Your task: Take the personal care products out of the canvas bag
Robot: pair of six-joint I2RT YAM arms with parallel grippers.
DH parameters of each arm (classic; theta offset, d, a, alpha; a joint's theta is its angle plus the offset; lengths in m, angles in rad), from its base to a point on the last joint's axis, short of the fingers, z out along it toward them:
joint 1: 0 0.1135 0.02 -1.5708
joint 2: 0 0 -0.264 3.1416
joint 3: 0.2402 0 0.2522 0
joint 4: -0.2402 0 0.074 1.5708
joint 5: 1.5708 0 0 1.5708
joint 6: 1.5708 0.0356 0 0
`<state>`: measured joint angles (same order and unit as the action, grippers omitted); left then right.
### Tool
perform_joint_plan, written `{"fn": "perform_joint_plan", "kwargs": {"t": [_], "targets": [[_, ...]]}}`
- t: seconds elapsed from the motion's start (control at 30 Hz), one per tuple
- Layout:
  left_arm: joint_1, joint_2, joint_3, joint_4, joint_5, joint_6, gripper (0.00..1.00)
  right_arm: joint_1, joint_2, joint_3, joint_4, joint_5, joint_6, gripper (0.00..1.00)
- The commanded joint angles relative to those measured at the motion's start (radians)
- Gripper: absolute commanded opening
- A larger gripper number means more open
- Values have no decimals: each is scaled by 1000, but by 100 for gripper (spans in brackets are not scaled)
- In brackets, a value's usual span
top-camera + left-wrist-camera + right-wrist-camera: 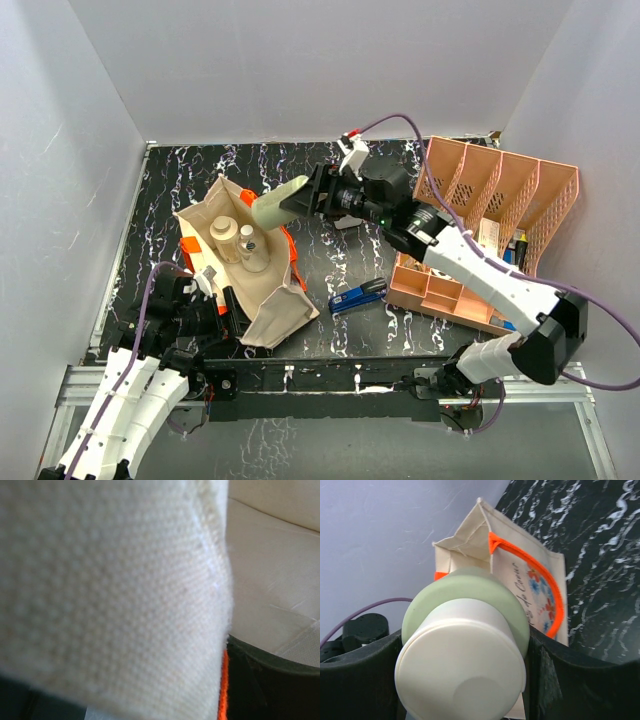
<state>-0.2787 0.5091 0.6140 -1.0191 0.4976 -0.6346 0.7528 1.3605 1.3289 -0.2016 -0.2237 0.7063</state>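
The canvas bag (pixel 255 275) lies open at the left of the table, with orange handles. Its printed side shows in the right wrist view (pixel 530 585). A tan cylinder bottle (pixel 226 239) and a cream bottle (pixel 254 256) stand inside it. My right gripper (pixel 303 201) is shut on a pale green-cream cylinder bottle (pixel 277 207) with a white cap (pixel 462 677). It holds the bottle in the air over the bag's far right rim. My left gripper (pixel 208 287) is at the bag's near left edge. Canvas cloth (pixel 110 595) fills its wrist view, and its fingers are partly hidden.
A salmon-pink divided organizer (pixel 500 200) with small cartons stands at the right. A blue-black stapler (pixel 358 296) lies between the bag and the organizer. White walls enclose the black marbled table (pixel 330 260).
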Motion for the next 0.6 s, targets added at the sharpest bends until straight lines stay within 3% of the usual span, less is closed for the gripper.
{"fn": "perform_joint_plan", "kwargs": {"t": [0.0, 0.33, 0.57], "targets": [[-3, 6, 27, -36, 19, 16, 82, -27, -126, 18, 46, 150, -111, 8], [-3, 9, 27, -31, 16, 18, 82, -32, -196, -177, -134, 533, -362, 8], [-2, -2, 29, -37, 15, 12, 82, -74, -104, -240, -111, 545, -350, 8]]}}
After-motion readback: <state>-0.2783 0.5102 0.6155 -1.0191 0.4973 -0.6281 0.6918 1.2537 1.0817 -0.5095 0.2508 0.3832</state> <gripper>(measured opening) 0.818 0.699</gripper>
